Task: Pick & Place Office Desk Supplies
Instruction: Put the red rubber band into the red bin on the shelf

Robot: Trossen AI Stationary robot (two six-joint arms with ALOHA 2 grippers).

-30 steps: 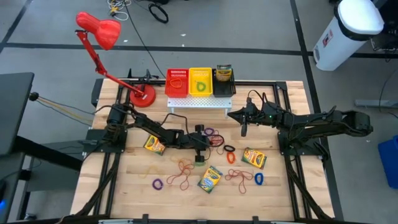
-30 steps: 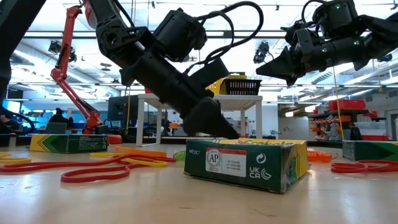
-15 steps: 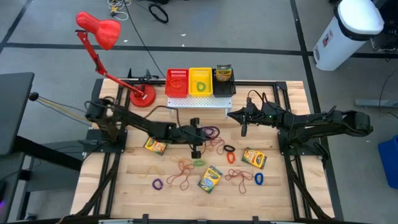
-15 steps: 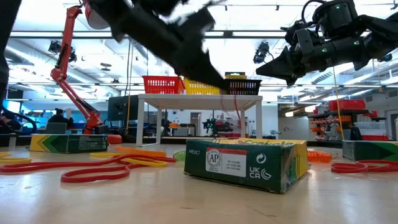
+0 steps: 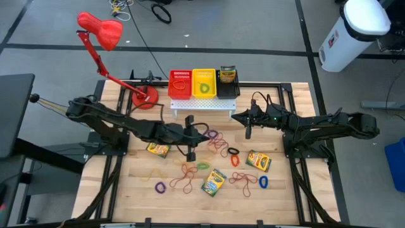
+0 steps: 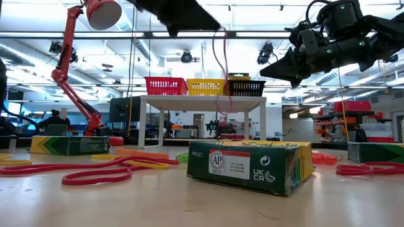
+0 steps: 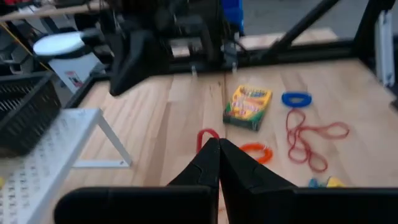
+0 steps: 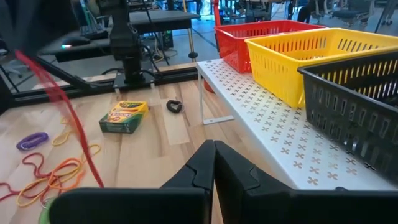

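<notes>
My left gripper is raised above the table's middle, shut on a thin red rubber band that dangles under it. My right gripper hovers shut and empty by the right end of the white rack. Three yellow-and-green crayon boxes lie flat on the table. Loose bands lie around them: purple, green, orange, blue and red. My left gripper pinches the red band's upper end between its two shut fingertips. The fingers slant a little downward. The band hangs below them as a long slack loop. Where its lower end lies, I cannot tell.
Red, yellow and black baskets stand on the rack at the far edge; the black one holds a crayon box. A red desk lamp has its base at the far left. Bare wood lies along the near edge.
My left gripper has risen well above the table and drifted a little toward the left edge, staying shut. The red band came up off the table with it and now hangs below the fingers.
</notes>
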